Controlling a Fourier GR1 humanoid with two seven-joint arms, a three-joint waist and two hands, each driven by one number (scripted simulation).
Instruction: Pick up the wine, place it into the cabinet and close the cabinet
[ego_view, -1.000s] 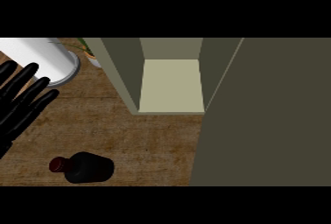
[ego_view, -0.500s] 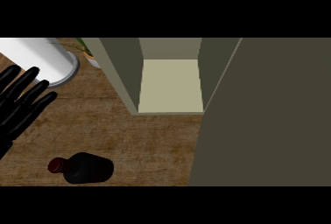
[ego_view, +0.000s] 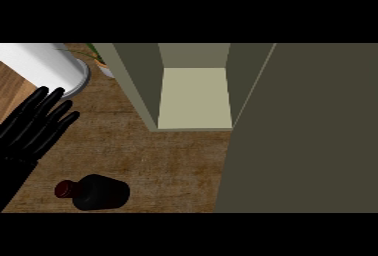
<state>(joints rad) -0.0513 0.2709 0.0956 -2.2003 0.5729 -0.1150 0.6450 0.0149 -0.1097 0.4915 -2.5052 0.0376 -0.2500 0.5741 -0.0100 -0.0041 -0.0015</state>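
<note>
While the wine (ego_view: 97, 193) stands untouched on the counter (ego_view: 170, 165), the left hand (ego_view: 35, 127) shows at the view's left edge, fingers straight, fanned apart and pointing away from the robot. It holds nothing, and nothing is pinched between thumb and fingers.

Here is the relation that matters: the bottle lies behind the hand, back toward the robot's body and a little to the hand's right, just beside the wrist rather than ahead of the fingertips. It is seen almost end-on, a dark round body with its dark red cap (ego_view: 66, 188) on the side nearest the forearm, so its long axis seems to run up toward the camera. It looks upright, though a slight lean cannot be ruled out.

The left hand is the only one in view, the right nowhere to be seen, so the left is plainly the nearer. By this reading it would have to pull back and turn inward to grasp.

Ahead and to the hand's right, the cabinet (ego_view: 193, 97) stands open, its door (ego_view: 303, 130) swung wide. A white cylinder (ego_view: 40, 65) sits just beyond the fingertips.
</note>
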